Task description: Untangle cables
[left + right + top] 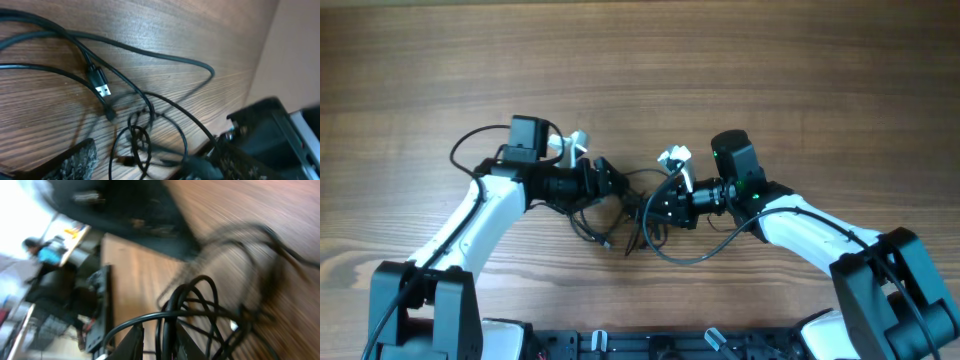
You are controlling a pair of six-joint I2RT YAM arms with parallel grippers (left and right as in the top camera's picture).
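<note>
The cables (620,212) lie in 1 tangle on the desk (740,60), near its middle, between the 2 hands. The left hand (613,184) sits at the tangle's left edge. The right hand (657,205) is at its right, with strands passing between its fingers (136,339). A plug (101,86) rests on the desk among the loops.

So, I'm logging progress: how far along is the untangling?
Nothing looks done: the cables lie in one knotted bundle. In hand: the left gripper and right gripper are both at it, loops running through the right one. Left: separating every strand.
</note>
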